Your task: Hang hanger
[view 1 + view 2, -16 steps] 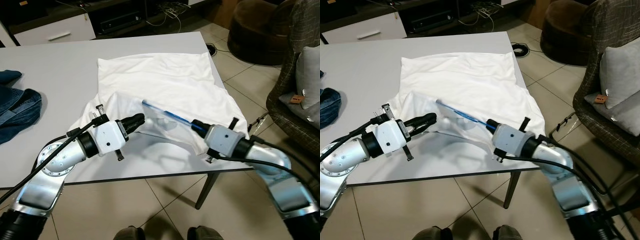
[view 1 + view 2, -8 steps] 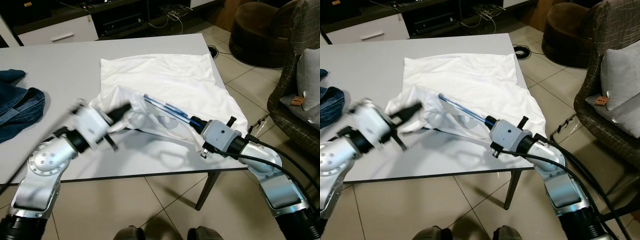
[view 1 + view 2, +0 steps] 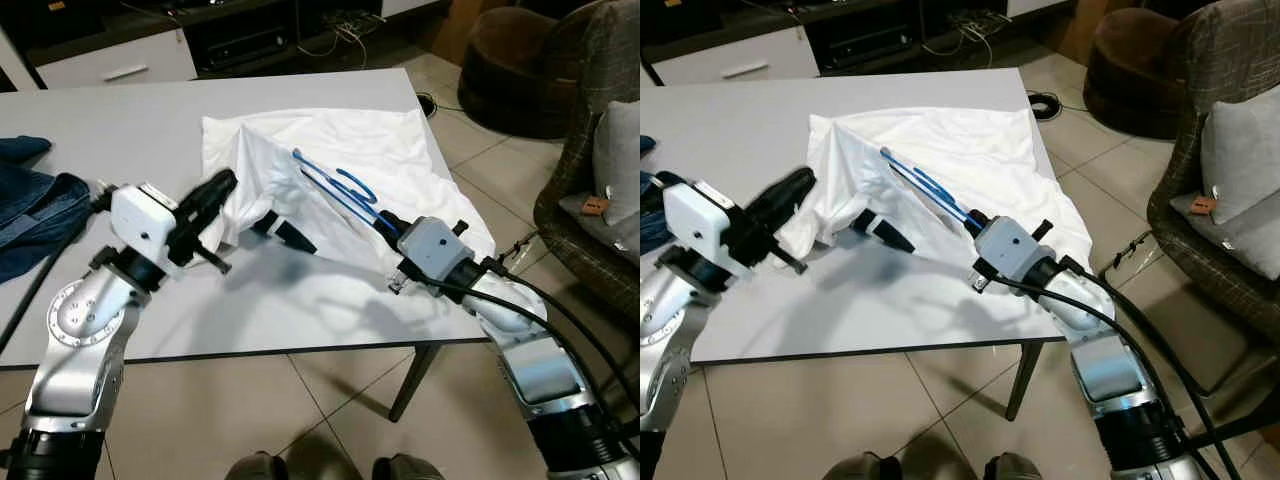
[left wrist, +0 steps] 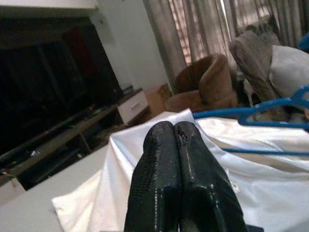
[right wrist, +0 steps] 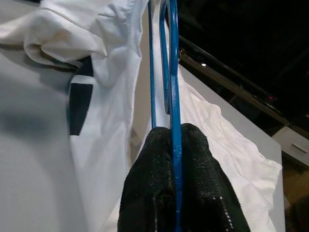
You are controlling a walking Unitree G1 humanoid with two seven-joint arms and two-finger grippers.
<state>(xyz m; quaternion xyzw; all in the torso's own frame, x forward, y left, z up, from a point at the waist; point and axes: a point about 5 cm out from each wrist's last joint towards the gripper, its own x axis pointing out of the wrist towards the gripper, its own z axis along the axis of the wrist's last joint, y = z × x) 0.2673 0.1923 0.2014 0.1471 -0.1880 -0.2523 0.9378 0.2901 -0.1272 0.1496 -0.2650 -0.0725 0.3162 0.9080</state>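
Hanger (image 3: pixel 335 195) (blue) sits clenched in the right gripper (image 3: pixel 385 222) above the table (image 3: pixel 300 310), inside the shirt (image 3: pixel 340 150); hanging remains undone, left gripper (image 3: pixel 215 188) pinched empty.

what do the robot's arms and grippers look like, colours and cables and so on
Both arms are silver metal with rounded joint housings and dark bands between the segments. Each wrist carries a boxy white block with small black screws or knobs. The left gripper and the right gripper each have two long black fingers with a finely textured, rubbery surface. Thick black cables loop along both arms, most plainly by the right one.
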